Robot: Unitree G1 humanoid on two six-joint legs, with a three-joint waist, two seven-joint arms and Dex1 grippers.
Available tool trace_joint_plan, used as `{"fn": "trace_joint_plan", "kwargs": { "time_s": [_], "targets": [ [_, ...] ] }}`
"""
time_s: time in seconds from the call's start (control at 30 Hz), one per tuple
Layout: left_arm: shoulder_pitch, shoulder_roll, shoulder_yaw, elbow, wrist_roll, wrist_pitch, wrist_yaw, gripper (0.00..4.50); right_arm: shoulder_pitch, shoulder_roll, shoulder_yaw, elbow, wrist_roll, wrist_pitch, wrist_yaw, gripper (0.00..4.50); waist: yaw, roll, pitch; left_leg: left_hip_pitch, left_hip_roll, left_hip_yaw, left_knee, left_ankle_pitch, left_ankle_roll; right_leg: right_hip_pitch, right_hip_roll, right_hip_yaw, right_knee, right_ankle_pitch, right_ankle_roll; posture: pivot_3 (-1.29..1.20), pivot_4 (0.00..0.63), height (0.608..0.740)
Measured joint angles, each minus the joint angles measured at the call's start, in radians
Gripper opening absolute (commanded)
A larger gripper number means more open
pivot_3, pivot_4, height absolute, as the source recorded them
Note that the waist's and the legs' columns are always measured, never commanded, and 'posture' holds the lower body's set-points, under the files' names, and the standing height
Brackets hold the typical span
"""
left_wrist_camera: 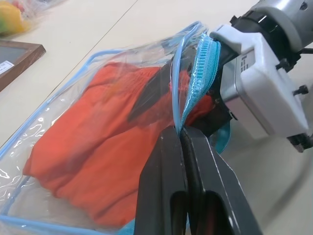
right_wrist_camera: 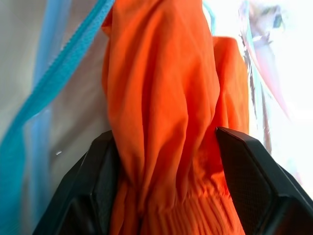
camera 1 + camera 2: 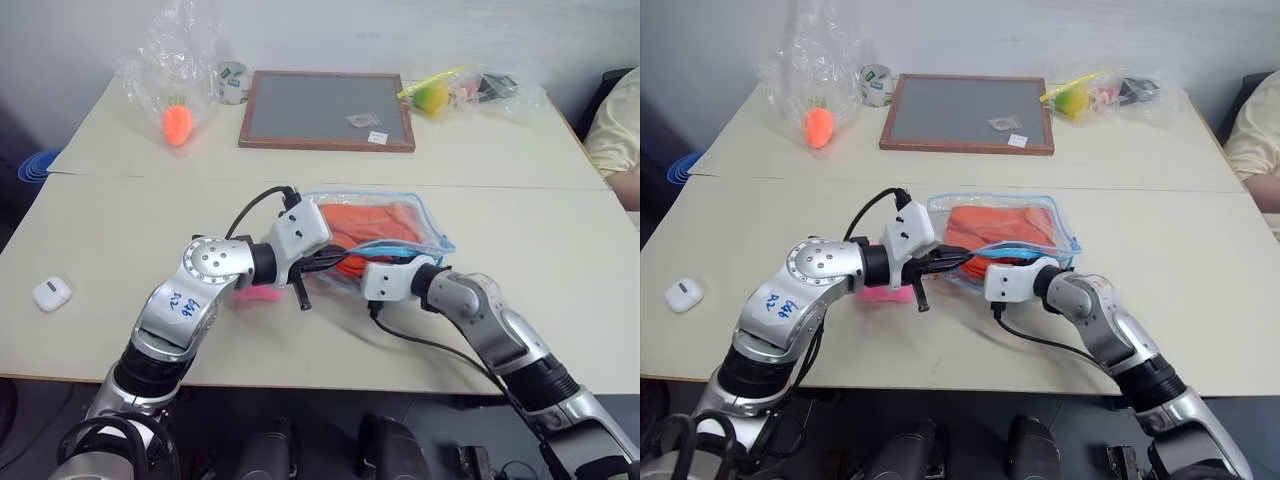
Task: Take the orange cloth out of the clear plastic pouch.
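- Step in hand: the left gripper (image 1: pixel 183 142) pinches the pouch (image 3: pixel 425 225) rim (blue zipper edge), holding its mouth up at table centre.
- The right gripper (image 2: pixel 166 161) is inside, fingers spread either side of the cloth (image 2: pixel 161 98), apparently not yet squeezing.
- Next: close, then draw back toward 6 o'clock.
- The head views hide those fingers; the right wrist view shows them.

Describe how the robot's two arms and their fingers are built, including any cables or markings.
Both arms are silver-grey metal with round joint housings, black bands and white boxy wrist modules. The left arm carries blue handwriting on its upper segment and a black cable looping over its wrist. The right arm trails a black cable beneath it. The left gripper and right gripper each have two black fingers.
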Motion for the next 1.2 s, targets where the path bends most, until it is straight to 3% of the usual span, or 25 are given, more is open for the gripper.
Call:
{"fn": "trace_joint_plan", "kwargs": {
  "time_s": [0.1,0.4,0.7,0.9,1.07,1.2],
  "targets": [
    [-0.013,0.0,0.005,0.003,-0.001,0.0,0.001,0.0,-0.031,0.019,0.009,0.059,-0.029,-0.037,-0.031,3.07,-0.001,0.0,0.0,0.001,0.0,0.0,0.0,0.0,0.0,0.001,0.0,0.0,0.0,0.0,0.0,0.0,0.15,0.74],
    [-0.014,-0.035,0.055,0.016,-0.039,0.034,0.033,0.0,-0.02,0.047,0.022,0.112,-0.038,-0.069,-0.035,0.09,-0.002,-0.001,0.0,0.001,0.001,0.0,0.0,0.0,0.0,0.001,0.0,0.0,0.0,0.0,0.0,0.0,0.15,0.74],
    [-0.095,-0.19,0.148,0.111,-0.103,0.131,0.161,0.0,-0.022,0.04,0.015,0.109,-0.044,-0.107,-0.023,0.02,-0.001,-0.001,-0.001,0.001,0.0,-0.001,0.0,0.0,0.0,0.001,0.0,0.0,0.0,0.0,0.0,0.0,0.15,0.74],
    [-0.12,-0.194,0.124,0.163,-0.086,0.102,0.197,0.0,-0.033,-0.011,0.027,0.028,-0.085,-0.138,0.054,0.02,-0.003,-0.001,-0.001,0.0,0.0,0.0,-0.001,0.0,0.0,0.0,0.0,0.0,0.0,0.0,0.0,0.0,0.15,0.74],
    [-0.073,-0.148,0.044,0.164,-0.035,0.016,0.185,0.0,-0.037,-0.083,-0.07,-0.164,0.122,-0.027,0.267,0.02,-0.001,-0.001,0.0,0.0,0.0,0.0,-0.001,0.0,0.0,0.0,0.0,0.0,-0.001,0.0,0.0,0.0,0.15,0.74],
    [-0.047,-0.13,0.021,0.19,-0.018,-0.031,0.179,0.0,-0.012,-0.2,-0.207,-0.371,0.473,0.228,0.513,0.02,0.009,-0.001,0.0,-0.001,0.0,-0.002,0.0,0.0,0.0,0.001,0.0,-0.002,-0.002,0.0,0.0,0.0,0.15,0.74]
  ]
}}
